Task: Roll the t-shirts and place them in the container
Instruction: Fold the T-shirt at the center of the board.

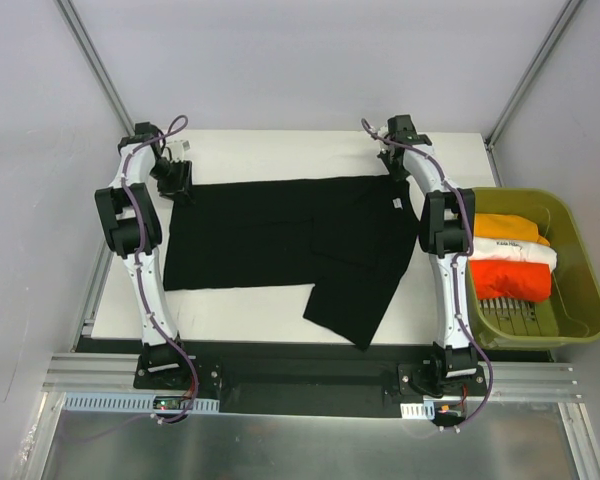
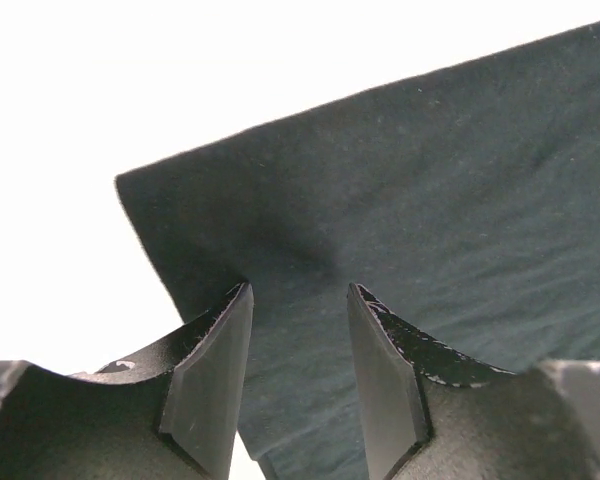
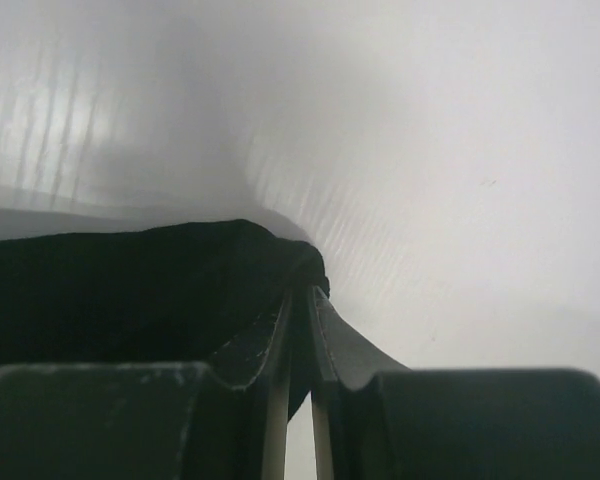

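The left gripper stands released, a corner of the black t-shirt spread between and beyond its fingers. The right gripper pinches a bunched fold of it, with the fingertips in view; the rest is cropped.

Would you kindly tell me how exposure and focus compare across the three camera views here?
Top external: even light, sharp, though the black t-shirt shows little fold detail. Left wrist: the table is blown out to pure white, cloth fairly sharp. Right wrist: pale and hazy, the right gripper blurred up close.
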